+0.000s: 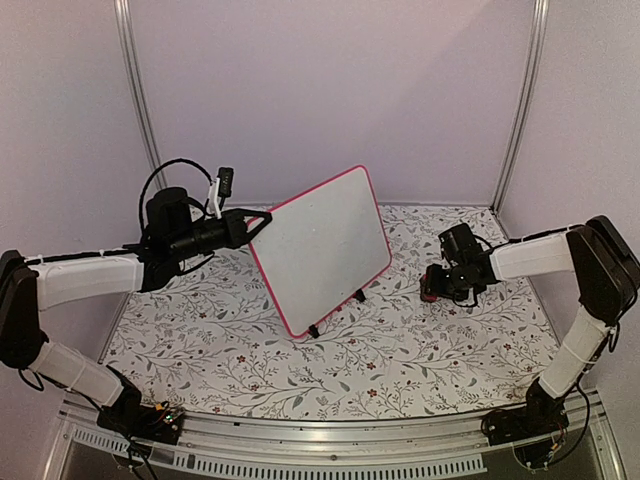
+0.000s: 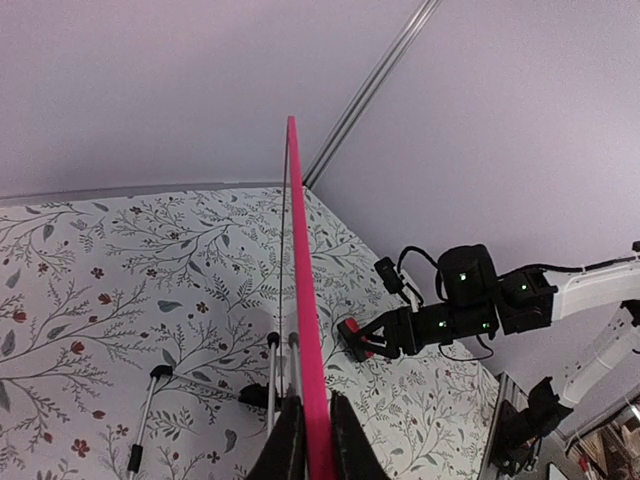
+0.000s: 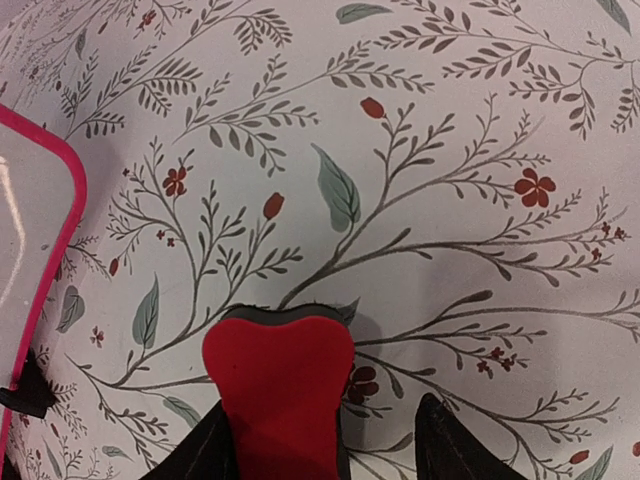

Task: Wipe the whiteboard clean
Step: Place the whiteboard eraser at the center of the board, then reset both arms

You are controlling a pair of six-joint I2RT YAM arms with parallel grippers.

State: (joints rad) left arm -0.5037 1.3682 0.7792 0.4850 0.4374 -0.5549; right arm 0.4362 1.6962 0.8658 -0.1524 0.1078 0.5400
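The whiteboard (image 1: 320, 245) has a pink-red frame and stands tilted on its black feet at mid-table; its face looks blank. My left gripper (image 1: 252, 225) is shut on its upper left edge. In the left wrist view the frame (image 2: 303, 300) runs edge-on between the pinching fingers of that gripper (image 2: 310, 440). The small red eraser (image 1: 429, 290) lies on the table to the right of the board. My right gripper (image 1: 432, 285) is open around it. In the right wrist view the eraser (image 3: 280, 390) sits against the left finger, with a gap to the right finger (image 3: 445, 440). A board corner (image 3: 30, 230) shows at the left.
The table wears a floral cloth (image 1: 400, 350). Pale lilac walls and two metal corner posts (image 1: 520, 100) close the back. The board's thin wire stand legs (image 2: 150, 420) show behind it in the left wrist view.
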